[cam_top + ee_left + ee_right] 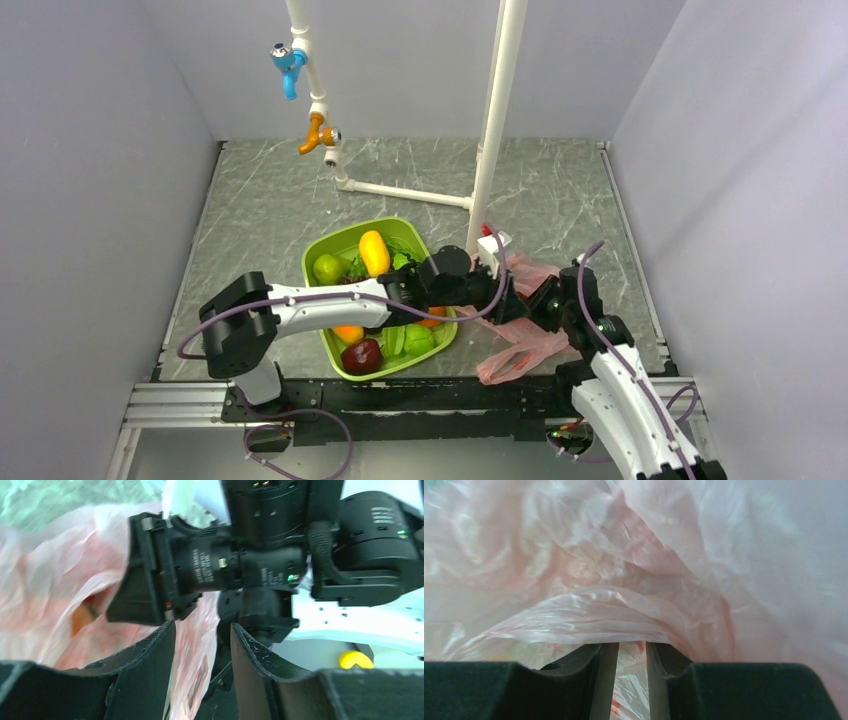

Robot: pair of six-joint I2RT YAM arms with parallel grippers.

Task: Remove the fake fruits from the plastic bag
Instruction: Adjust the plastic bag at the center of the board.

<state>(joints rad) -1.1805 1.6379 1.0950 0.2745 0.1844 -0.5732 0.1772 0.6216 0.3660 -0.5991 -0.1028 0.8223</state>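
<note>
The pink plastic bag [520,355] lies crumpled at the right of the green tray [322,246]. My left gripper [513,300] reaches across the tray to it. In the left wrist view its jaws [202,630] stand apart, with a strand of the bag [50,580] hanging against the left finger. My right gripper [545,300] meets the bag from the right. In the right wrist view its jaws [631,645] are nearly together, with the tips under a taut fold of the bag [624,555]. The fake fruits are hidden; an orange patch [80,617] shows through the film.
The tray holds a yellow mango [373,252], a green apple [327,268], a maroon apple [361,355], an orange [348,333] and leafy greens. A white pipe frame [495,130] stands behind the bag. Grey walls close in both sides.
</note>
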